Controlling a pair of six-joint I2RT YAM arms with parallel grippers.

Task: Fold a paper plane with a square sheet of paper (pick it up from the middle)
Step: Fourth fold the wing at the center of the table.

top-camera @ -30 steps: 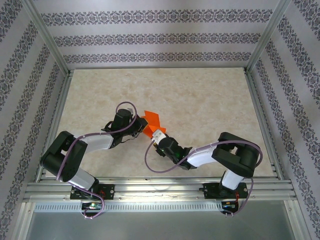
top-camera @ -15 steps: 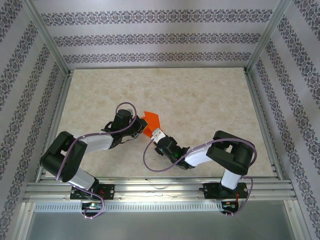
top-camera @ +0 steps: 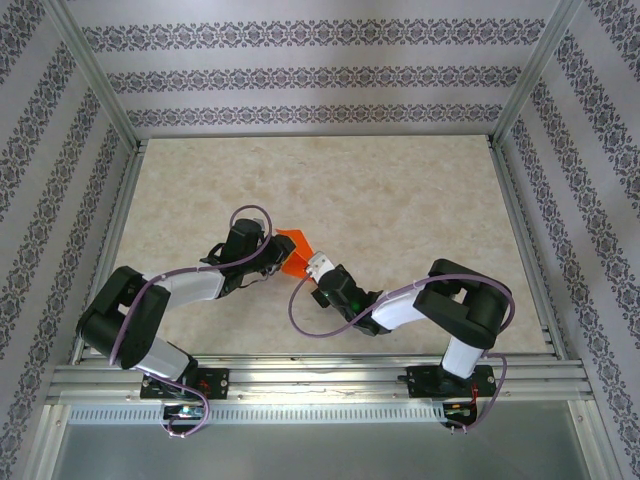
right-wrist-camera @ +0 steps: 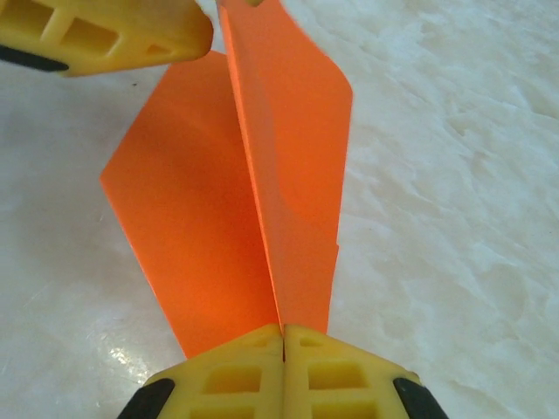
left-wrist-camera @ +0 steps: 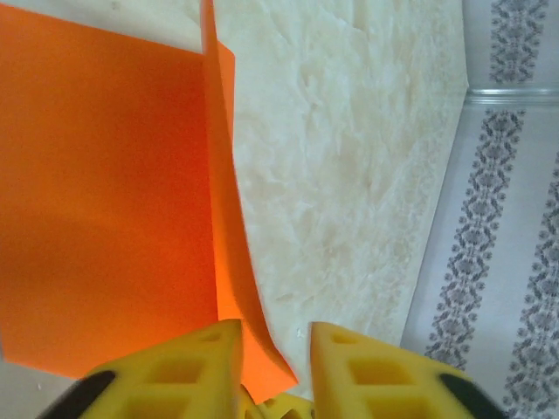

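Right end effector (right-wrist-camera: pixel 284 332) has pinched the paper plane (right-wrist-camera: pixel 297 175); its crease runs toward the spread left end effector (left-wrist-camera: pixel 275 333).

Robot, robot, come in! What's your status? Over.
Right gripper shut on paper plane. Left gripper open astride its raised flap. Nothing seen blocking.
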